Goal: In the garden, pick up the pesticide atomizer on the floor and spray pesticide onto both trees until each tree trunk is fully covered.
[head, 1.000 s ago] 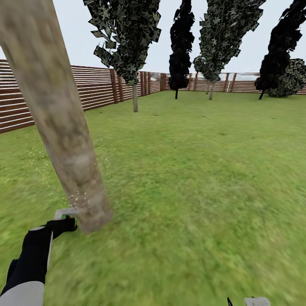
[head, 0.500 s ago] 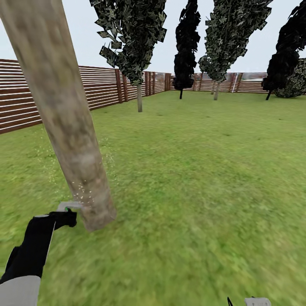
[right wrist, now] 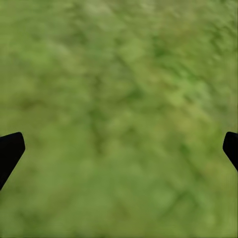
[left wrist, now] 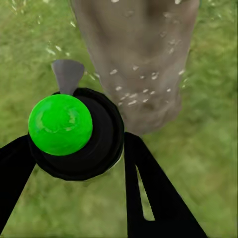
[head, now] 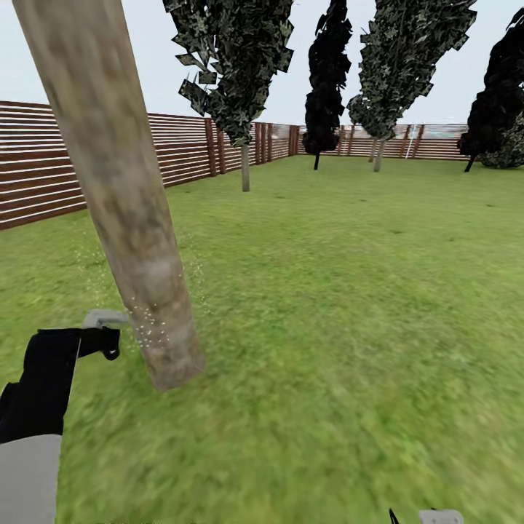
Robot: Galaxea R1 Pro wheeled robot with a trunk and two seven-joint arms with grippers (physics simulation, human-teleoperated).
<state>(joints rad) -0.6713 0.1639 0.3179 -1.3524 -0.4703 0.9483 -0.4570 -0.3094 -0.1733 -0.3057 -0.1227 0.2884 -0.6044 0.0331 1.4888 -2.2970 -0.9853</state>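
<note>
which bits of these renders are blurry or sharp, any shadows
Head view: grass smeared close by, fence crisp, no cast shadow at the tree trunk. Left wrist view: pesticide atomizer sharp in the left claw, spray specks sharp on the soft-textured trunk. Right wrist view: blurred grass.

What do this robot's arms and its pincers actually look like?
The left arm is a matte black sleeve with a light grey section nearer the body. The left gripper ends in two flat black fingers, one with a long slot. The right gripper shows two plain black tips. No cables or markings are visible.
</note>
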